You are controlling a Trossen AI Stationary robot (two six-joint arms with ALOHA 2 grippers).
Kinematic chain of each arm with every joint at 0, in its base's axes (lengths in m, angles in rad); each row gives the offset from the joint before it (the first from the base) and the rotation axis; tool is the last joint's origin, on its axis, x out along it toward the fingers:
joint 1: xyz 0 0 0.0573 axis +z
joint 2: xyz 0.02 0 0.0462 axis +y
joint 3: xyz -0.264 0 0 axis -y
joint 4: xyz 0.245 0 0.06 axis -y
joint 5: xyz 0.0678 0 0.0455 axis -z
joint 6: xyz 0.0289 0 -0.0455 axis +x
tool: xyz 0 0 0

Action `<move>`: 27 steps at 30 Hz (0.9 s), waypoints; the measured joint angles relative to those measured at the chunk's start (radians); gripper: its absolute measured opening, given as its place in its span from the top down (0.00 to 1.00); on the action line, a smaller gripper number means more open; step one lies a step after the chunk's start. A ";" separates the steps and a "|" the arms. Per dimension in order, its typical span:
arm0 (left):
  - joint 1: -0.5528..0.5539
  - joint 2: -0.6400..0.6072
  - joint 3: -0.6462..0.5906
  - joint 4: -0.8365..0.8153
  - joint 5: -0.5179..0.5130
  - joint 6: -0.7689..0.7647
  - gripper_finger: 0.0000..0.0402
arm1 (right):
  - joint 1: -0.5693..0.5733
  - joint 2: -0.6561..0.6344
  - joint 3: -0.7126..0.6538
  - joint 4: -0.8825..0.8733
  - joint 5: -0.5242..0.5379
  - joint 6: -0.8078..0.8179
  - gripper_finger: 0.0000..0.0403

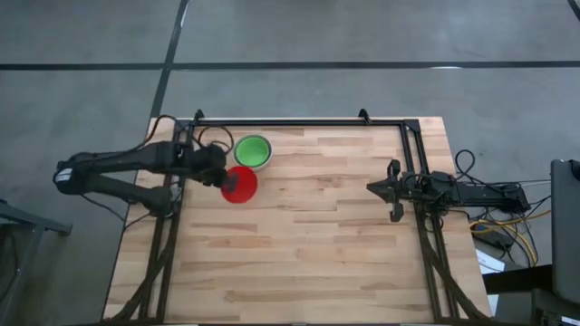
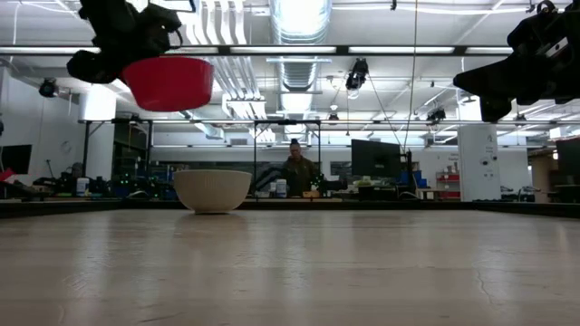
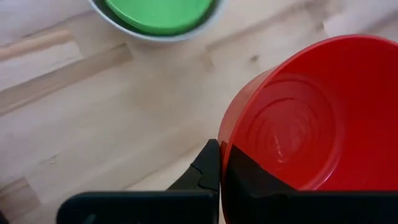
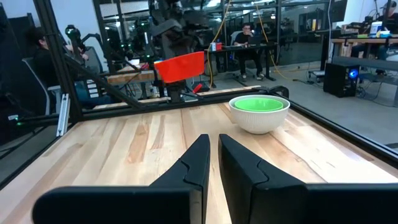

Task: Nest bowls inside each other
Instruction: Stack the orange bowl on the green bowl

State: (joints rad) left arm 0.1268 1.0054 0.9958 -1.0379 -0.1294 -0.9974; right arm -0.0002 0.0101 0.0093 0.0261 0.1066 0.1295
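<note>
green bowl (image 1: 253,148) inside white-grey bowl (image 1: 253,164)

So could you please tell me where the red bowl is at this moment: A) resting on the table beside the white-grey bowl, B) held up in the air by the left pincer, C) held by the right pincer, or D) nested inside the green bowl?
B: the left pincer is shut on the rim of the red bowl, which hangs well above the table in the low view.
</note>
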 joint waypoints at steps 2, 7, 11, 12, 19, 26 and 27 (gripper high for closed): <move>0.041 0.002 0.000 0.007 0.010 0.000 0.99 | 0.000 0.000 0.000 0.000 0.000 -0.002 0.92; 0.134 0.015 0.000 0.018 0.027 -0.023 0.99 | 0.000 0.000 0.000 0.000 0.000 -0.001 0.92; 0.193 0.032 0.000 0.025 0.034 -0.025 0.99 | 0.000 0.000 0.000 0.000 0.000 0.000 0.92; 0.207 0.038 0.000 0.026 0.035 -0.024 0.99 | 0.000 0.000 0.000 0.000 0.000 -0.001 0.92; 0.305 0.082 -0.001 0.045 0.056 -0.024 0.99 | 0.000 0.000 0.000 0.000 0.000 0.000 0.92; 0.372 0.138 -0.001 0.091 0.091 -0.015 0.97 | 0.000 0.000 0.000 0.000 0.000 -0.001 0.92; 0.379 0.146 -0.001 0.100 0.093 -0.013 0.97 | 0.000 0.000 0.000 0.000 0.000 -0.001 0.92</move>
State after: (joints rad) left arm 0.5061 1.1517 0.9951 -0.9384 -0.0364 -1.0106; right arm -0.0003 0.0101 0.0093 0.0261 0.1062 0.1282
